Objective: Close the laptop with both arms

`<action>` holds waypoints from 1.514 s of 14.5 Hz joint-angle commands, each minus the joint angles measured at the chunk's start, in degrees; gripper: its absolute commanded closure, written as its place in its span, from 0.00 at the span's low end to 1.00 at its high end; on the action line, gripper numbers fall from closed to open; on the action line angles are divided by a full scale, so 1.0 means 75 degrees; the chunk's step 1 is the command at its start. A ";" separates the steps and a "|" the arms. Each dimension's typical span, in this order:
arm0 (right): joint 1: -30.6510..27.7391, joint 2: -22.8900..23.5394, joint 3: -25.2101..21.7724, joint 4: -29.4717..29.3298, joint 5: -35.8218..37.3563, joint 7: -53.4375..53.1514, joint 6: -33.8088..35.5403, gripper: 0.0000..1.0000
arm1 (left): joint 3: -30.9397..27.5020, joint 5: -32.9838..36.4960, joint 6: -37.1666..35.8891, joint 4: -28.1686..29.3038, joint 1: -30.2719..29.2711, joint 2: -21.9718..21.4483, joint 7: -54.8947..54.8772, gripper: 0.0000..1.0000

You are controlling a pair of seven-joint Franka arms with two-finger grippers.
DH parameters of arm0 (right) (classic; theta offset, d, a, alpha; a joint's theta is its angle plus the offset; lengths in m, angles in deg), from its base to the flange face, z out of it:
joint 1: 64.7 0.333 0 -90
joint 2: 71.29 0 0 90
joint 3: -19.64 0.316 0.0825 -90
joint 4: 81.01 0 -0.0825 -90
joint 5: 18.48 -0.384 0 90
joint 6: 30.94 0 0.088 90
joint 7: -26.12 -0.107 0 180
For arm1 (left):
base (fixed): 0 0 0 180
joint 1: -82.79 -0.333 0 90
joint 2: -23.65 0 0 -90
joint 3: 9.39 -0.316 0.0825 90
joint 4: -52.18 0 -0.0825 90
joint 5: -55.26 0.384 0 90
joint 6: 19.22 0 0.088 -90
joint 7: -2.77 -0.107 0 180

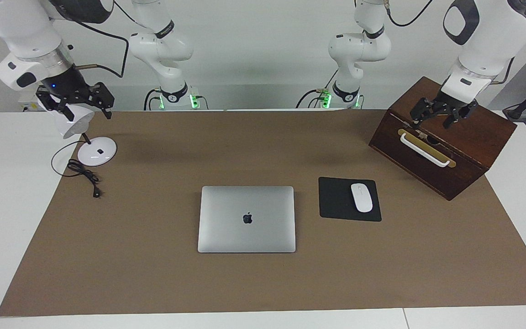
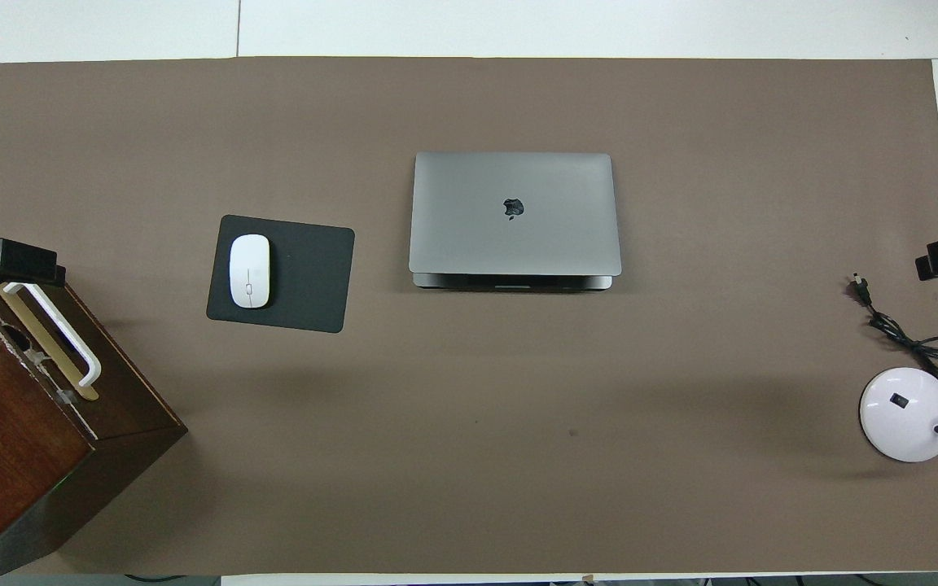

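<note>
Laptop (image 1: 246,219) – stiff, slick metal, lid nearly down; press its top. Left jaws, right jaws wide, empty, well apart from it.

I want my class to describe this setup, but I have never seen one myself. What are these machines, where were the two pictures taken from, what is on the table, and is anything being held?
Two white robot arms stand at a table, each ending in a black two-finger claw. One picture looks across the table at the robots; the other looks steeply down from above their end.

On the brown mat lies a silver laptop, lid almost down. Beside it, toward the left arm's end, a white mouse sits on a black mouse pad, with a wooden box nearer the robots. A white desk lamp stands at the right arm's end.

The left gripper hangs open over the box; the right gripper hangs open over the lamp. Nothing is held.
</note>
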 commanded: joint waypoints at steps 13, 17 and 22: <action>-0.0175 -0.0356 0.0073 0.0594 -0.0156 -0.0072 -0.0543 0.00 | -0.0179 -0.0087 -0.0234 -0.0333 0.0176 0.0036 0.0083 0.00; -0.0175 -0.0356 0.0073 0.0594 -0.0156 -0.0072 -0.0532 0.00 | -0.0179 -0.0099 -0.0199 -0.0321 0.0176 0.0024 0.0071 0.00; -0.0175 -0.0356 0.0073 0.0594 -0.0156 -0.0072 -0.0532 0.00 | -0.0168 -0.0110 -0.0187 -0.0321 0.0176 0.0013 0.0071 0.00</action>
